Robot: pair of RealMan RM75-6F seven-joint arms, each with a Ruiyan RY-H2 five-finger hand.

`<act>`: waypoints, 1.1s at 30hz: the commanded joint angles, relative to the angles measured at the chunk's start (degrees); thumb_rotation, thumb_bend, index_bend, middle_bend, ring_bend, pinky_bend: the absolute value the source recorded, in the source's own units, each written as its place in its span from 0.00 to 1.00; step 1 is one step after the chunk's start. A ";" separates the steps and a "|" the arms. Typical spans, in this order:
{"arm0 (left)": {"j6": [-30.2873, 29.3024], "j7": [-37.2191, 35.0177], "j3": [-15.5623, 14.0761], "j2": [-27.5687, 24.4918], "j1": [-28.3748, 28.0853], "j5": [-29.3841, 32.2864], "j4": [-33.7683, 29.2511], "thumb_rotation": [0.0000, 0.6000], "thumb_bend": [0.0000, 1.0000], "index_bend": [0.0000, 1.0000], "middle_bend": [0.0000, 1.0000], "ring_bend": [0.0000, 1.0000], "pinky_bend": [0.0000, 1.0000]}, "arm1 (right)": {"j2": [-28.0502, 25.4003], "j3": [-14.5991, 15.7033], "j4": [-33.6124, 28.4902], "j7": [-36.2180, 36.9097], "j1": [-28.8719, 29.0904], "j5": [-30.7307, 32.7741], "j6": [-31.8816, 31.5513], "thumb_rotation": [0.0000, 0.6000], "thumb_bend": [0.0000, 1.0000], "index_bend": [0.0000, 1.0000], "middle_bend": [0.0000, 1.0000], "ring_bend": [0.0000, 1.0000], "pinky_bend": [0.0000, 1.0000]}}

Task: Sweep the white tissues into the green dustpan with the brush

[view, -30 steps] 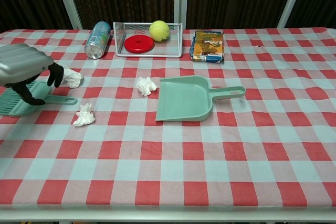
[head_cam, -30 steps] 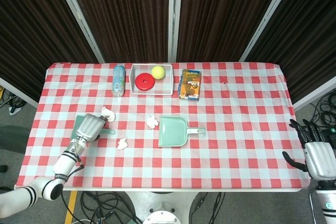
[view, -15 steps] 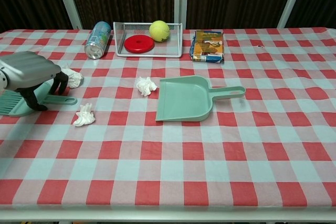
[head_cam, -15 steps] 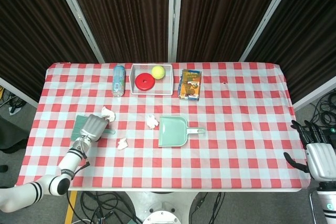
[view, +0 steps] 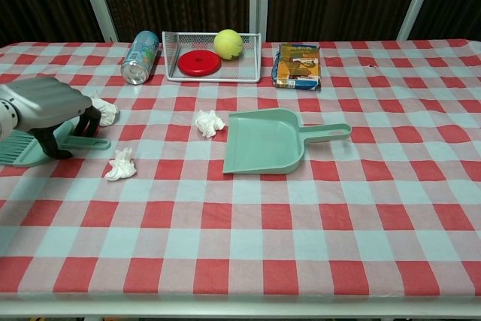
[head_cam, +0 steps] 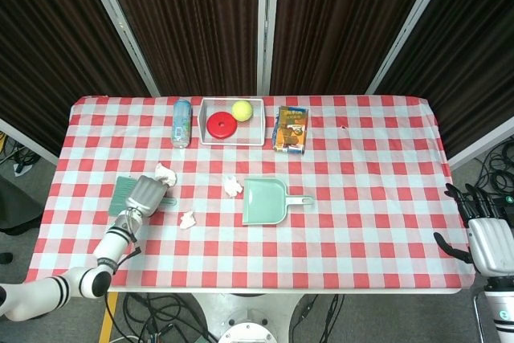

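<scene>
Left hand (view: 46, 109) sits over the brush (view: 30, 149) at mid-left of frame, fingers curled around its handle, which runs left-right; firm grip, cannot tell. Tissues (view: 121, 164) and dustpan (view: 267, 141) lie rightward. Right hand (head_cam: 486, 238), fingers spread and empty, hangs well apart at lower right.

Left hand (view: 46, 109) low at frame's left edge, fingers curled downward, forearm trailing to lower left. Right hand (head_cam: 487, 238) at lower right, fingers spread, empty.

backdrop: dark curtains (head_cam: 185, 14), pale posts (head_cam: 263, 22) | table: red-white checked cloth (head_cam: 361, 190) | floor: cables (head_cam: 161, 315)
</scene>
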State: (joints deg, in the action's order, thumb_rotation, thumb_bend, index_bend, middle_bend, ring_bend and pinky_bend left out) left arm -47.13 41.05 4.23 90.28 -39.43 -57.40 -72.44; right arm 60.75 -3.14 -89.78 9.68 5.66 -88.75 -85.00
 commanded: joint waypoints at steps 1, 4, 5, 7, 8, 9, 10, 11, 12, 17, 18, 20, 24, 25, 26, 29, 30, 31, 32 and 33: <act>0.06 -0.37 -0.16 0.05 -0.27 0.20 0.12 1.00 0.27 0.45 0.46 0.66 0.87 | -0.02 -0.02 -0.03 -0.04 0.03 0.03 0.06 1.00 0.17 0.06 0.20 0.00 0.00; -0.11 -0.67 -0.54 0.08 -0.53 -0.02 0.26 1.00 0.30 0.46 0.47 0.67 0.87 | -0.04 -0.07 -0.15 -0.13 0.05 -0.07 -0.05 1.00 0.17 0.06 0.20 0.00 0.00; -0.22 -0.81 -0.62 0.08 -0.58 -0.11 0.27 1.00 0.31 0.46 0.48 0.67 0.87 | -0.05 -0.06 -0.20 -0.16 0.04 -0.10 -0.09 1.00 0.17 0.06 0.20 0.00 0.00; -0.33 -1.25 -0.77 -0.02 -0.70 -0.33 0.32 1.00 0.33 0.47 0.50 0.67 0.87 | -0.08 -0.05 -0.28 -0.25 0.03 -0.12 -0.11 1.00 0.17 0.06 0.20 0.00 0.00; -0.34 -1.45 -0.84 -0.07 -0.75 -0.42 0.37 1.00 0.33 0.48 0.50 0.67 0.87 | -0.09 -0.04 -0.32 -0.29 0.01 -0.11 -0.10 1.00 0.17 0.07 0.20 0.00 0.00; -0.37 -1.77 -0.96 -0.10 -0.79 -0.60 0.47 1.00 0.34 0.48 0.51 0.67 0.87 | -0.11 -0.06 -0.40 -0.33 0.03 -0.12 -0.10 1.00 0.17 0.07 0.20 0.00 0.00; -0.38 -2.05 -1.06 -0.12 -0.82 -0.79 0.55 1.00 0.34 0.48 0.51 0.67 0.87 | -0.12 -0.07 -0.47 -0.37 0.04 -0.09 -0.08 1.00 0.17 0.07 0.20 0.00 0.00; -0.47 -2.56 -1.18 -0.23 -0.80 -1.14 0.56 1.00 0.34 0.49 0.51 0.68 0.87 | -0.14 -0.09 -0.56 -0.46 0.07 -0.07 -0.04 1.00 0.17 0.07 0.20 0.00 0.00; -0.68 -3.07 -1.28 -0.40 -0.73 -1.62 0.43 1.00 0.34 0.49 0.52 0.68 0.87 | -0.16 -0.10 -0.65 -0.56 0.09 -0.05 0.01 1.00 0.17 0.06 0.20 0.00 0.00; -4.72 -10.26 -1.30 -3.33 1.05 -7.37 -1.88 1.00 0.36 0.51 0.53 0.68 0.87 | -0.87 0.11 -1.93 -1.95 0.43 0.22 1.18 1.00 0.17 0.07 0.20 0.00 0.00; -5.61 -12.42 -1.25 -4.16 1.57 -8.64 -2.53 1.00 0.36 0.51 0.53 0.68 0.87 | -1.04 0.23 -2.29 -2.50 0.62 0.22 1.68 1.00 0.17 0.07 0.20 0.00 0.00; -7.62 -18.69 -1.10 -6.23 2.90 -11.74 -4.15 1.00 0.37 0.51 0.53 0.67 0.87 | -1.33 0.55 -3.37 -4.00 1.41 0.01 3.37 1.00 0.20 0.07 0.21 0.00 0.00; -12.63 -30.35 -1.33 -9.22 5.52 -18.11 -5.63 1.00 0.38 0.51 0.53 0.67 0.87 | -0.54 0.19 -6.32 -8.87 4.42 0.26 7.99 1.00 0.25 0.09 0.22 0.00 0.00; -13.85 -32.87 -1.40 -9.62 6.10 -19.36 -5.69 1.00 0.38 0.51 0.53 0.67 0.87 | -0.04 -0.14 -6.96 -10.51 5.36 0.70 9.32 1.00 0.25 0.11 0.23 0.00 0.00; -14.77 -35.35 -1.25 -10.17 6.39 -20.46 -5.63 1.00 0.38 0.51 0.53 0.67 0.87 | 0.55 -0.59 -7.61 -12.22 6.34 1.26 10.61 1.00 0.25 0.12 0.24 0.00 0.00; -18.23 -42.19 -1.65 -11.22 7.76 -24.26 -5.43 1.00 0.39 0.51 0.53 0.67 0.87 | 3.61 -2.86 -9.10 -18.16 10.39 4.15 15.26 1.00 0.25 0.16 0.27 0.01 0.01; -19.04 -43.05 -1.88 -11.43 8.09 -25.13 -5.38 1.00 0.39 0.51 0.54 0.67 0.87 | 4.57 -3.54 -9.33 -19.68 11.59 5.04 16.53 1.00 0.24 0.17 0.28 0.01 0.02; -19.76 -43.62 -2.09 -11.60 8.36 -25.90 -5.38 1.00 0.39 0.52 0.54 0.67 0.87 | 5.67 -4.28 -9.46 -21.13 12.75 6.08 17.65 1.00 0.24 0.19 0.28 0.02 0.02; -20.43 -44.06 -2.40 -11.86 8.66 -26.76 -5.50 1.00 0.38 0.52 0.54 0.67 0.87 | 7.23 -5.16 -9.46 -23.11 14.32 7.41 19.13 1.00 0.24 0.21 0.29 0.03 0.03; -20.80 -44.22 -2.65 -12.08 8.87 -27.29 -5.73 1.00 0.38 0.52 0.54 0.67 0.87 | 8.39 -5.77 -9.35 -24.52 15.54 8.38 20.31 1.00 0.23 0.23 0.30 0.04 0.04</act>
State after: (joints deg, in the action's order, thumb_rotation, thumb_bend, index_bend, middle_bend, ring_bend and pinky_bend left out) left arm -65.78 -1.25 2.32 79.60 -32.02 -82.29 -77.57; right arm 65.56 -6.50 -98.26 -10.60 17.38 -83.61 -68.51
